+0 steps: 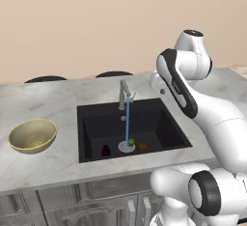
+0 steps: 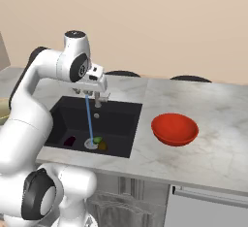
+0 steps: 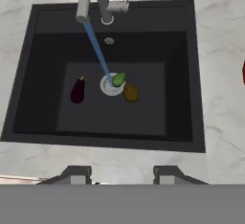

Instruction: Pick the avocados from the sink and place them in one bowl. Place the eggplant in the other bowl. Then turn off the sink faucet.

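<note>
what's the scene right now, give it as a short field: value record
sink: black basin in grey marble
faucet: running, blue stream onto the drain
green avocado: at the drain's edge
brown avocado: next to the green one
eggplant: on the sink floor, apart from the avocados
red bowl: on the counter, holds nothing
tan bowl: on the counter, holds nothing
gripper: above the sink, fingers apart, holding nothing

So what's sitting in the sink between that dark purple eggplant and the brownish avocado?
In the hand view, the silver drain lies between the eggplant and the brownish avocado, with the green avocado at its edge.
</note>
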